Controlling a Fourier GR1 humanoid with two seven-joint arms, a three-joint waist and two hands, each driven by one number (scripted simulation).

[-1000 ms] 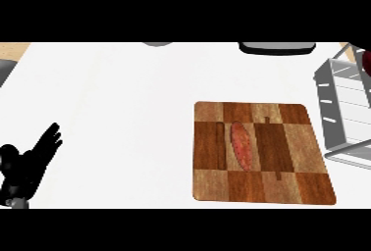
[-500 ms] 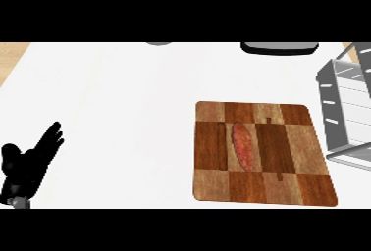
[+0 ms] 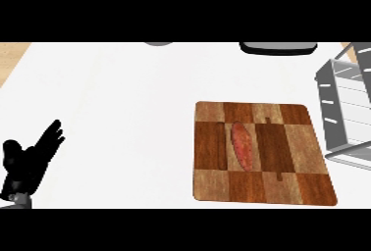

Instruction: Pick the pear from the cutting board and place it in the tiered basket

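Lying on one cutting board: one pear; one tiered basket beside.

One black hand, the robot's left, rests at the lower left of the frame, fingers straight and pointing up.

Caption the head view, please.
Open left hand rests beside a cutting board holding a reddish pear; wire basket at right.
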